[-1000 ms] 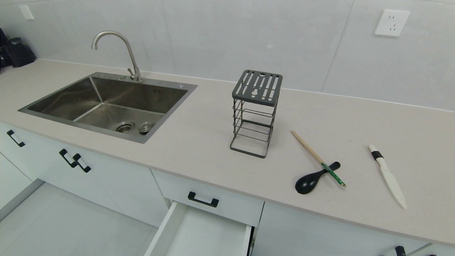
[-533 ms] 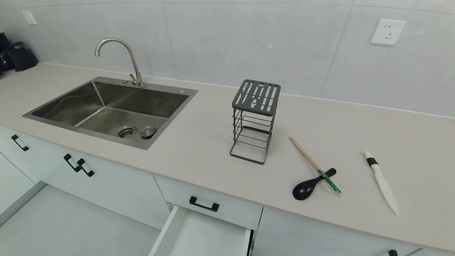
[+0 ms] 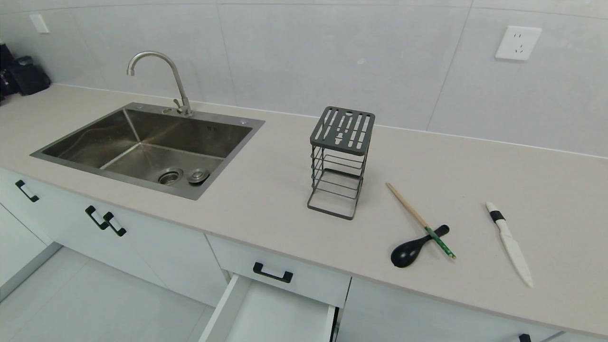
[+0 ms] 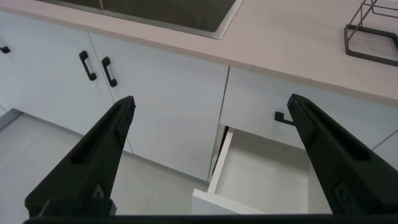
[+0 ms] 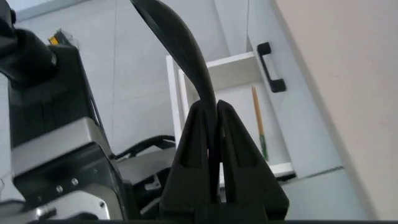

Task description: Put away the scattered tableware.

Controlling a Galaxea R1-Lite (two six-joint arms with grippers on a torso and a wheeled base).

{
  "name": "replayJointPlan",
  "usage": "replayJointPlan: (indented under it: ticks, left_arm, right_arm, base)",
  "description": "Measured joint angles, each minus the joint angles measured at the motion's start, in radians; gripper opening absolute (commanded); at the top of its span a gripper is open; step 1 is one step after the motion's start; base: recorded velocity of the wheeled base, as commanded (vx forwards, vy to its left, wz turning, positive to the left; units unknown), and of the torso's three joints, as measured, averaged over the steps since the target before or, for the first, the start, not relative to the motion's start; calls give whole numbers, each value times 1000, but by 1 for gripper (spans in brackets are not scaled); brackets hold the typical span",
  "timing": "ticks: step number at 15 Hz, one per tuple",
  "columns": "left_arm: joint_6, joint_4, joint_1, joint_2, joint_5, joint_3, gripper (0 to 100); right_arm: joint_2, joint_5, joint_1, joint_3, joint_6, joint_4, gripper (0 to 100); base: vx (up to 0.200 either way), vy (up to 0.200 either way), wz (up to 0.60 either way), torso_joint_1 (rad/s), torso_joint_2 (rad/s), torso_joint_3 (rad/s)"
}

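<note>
On the counter a dark wire rack (image 3: 341,161) stands upright. To its right lie a wooden chopstick (image 3: 413,213) with a green end, a black spoon (image 3: 411,249) under that end, and a white knife (image 3: 510,244). My left gripper (image 4: 211,102) is open with nothing between its fingers, held in front of the cabinets below counter height, over an open drawer (image 4: 264,168). My right gripper (image 5: 208,109) is shut on the handle of another black spoon (image 5: 180,50), above an open white drawer (image 5: 236,112) that holds a chopstick (image 5: 258,121).
A steel sink (image 3: 109,175) with a curved faucet (image 3: 152,53) takes the counter's left part. A white drawer (image 3: 270,313) stands pulled out below the counter's front edge. White cabinet doors with black handles (image 3: 102,221) run along the left.
The head camera shifted between the oldest frame and the later ones, so the whole picture moved. Nothing on the counter has moved since.
</note>
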Motion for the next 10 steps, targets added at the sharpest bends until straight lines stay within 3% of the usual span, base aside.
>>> replayJointPlan:
  ticks: [4, 6, 10]
  left_arm:
    - [10, 1, 0, 0, 0, 0, 100]
    - [24, 2, 0, 0, -3, 0, 100]
    - [27, 1, 0, 0, -4, 0, 100]
  right_arm:
    - [0, 56, 0, 0, -20, -162, 100]
    - [3, 207, 1, -5, -29, -63, 100]
    - [114, 266, 49, -84, -32, 31, 100]
  base:
    - [0, 0, 0, 0, 0, 0]
    - [0, 0, 0, 0, 0, 0]
    - [0, 0, 0, 0, 0, 0]
